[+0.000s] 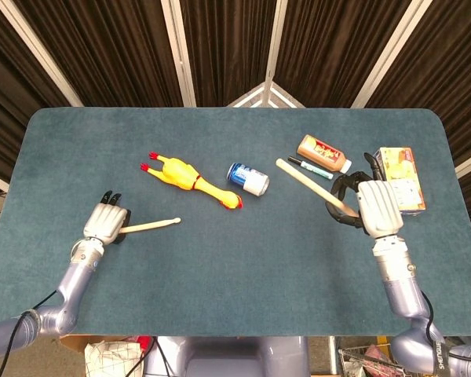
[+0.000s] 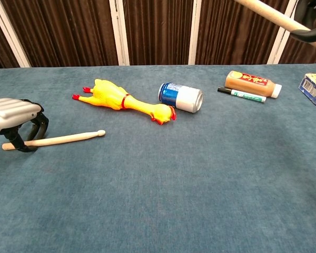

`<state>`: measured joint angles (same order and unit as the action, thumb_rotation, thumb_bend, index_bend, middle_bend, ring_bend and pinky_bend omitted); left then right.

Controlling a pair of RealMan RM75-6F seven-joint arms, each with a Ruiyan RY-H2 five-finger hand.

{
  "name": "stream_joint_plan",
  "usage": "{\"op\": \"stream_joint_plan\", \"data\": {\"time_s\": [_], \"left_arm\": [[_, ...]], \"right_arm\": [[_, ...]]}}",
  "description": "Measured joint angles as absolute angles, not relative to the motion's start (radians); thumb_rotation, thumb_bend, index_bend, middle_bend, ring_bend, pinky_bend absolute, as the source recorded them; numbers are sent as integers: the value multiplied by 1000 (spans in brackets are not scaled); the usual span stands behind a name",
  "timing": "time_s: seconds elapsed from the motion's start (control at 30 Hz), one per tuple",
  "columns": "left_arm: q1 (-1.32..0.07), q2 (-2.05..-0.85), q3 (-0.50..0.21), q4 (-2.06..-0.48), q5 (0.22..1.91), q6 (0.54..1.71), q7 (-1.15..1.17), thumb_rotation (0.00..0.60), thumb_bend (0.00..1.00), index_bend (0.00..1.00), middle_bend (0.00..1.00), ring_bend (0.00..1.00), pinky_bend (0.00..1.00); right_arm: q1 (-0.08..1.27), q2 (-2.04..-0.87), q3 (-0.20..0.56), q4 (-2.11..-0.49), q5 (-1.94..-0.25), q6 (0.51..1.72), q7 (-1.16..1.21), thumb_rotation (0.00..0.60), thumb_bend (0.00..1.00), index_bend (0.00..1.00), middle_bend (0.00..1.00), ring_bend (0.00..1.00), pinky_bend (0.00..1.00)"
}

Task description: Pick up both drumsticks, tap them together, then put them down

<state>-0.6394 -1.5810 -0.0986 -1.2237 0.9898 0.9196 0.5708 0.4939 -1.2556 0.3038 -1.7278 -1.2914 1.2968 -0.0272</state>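
While right hand [image 1: 374,206] is gripping raised drumstick [image 1: 310,186], left hand [image 1: 107,223] is clasping second drumstick [image 1: 149,226] at lower left; tapping, putting down remaining.

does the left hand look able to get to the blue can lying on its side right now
Probably not as things stand: the left hand already holds the pale wooden drumstick, and the blue can lies well off to its right, beyond the yellow rubber chicken.

Right hand [image 2: 312,23] and its drumstick [image 2: 266,11] cut off by chest view's top-right edge
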Motion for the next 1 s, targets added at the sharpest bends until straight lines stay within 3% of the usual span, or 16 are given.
{"op": "stream_joint_plan", "data": {"time_s": [0.57, 1.0], "left_arm": [[-645, -1604, -82, -1198, 984, 950, 637, 600, 455, 601, 609, 120, 0], [-625, -1585, -88, -1182, 1069, 967, 474, 600, 455, 620, 617, 127, 0]], "right_arm": [[492, -1242, 306, -1737, -1294, 1298, -28, 600, 464, 691, 657, 441, 0], [492, -1237, 308, -1742, -1287, 1296, -31, 600, 464, 690, 657, 441, 0]]}}
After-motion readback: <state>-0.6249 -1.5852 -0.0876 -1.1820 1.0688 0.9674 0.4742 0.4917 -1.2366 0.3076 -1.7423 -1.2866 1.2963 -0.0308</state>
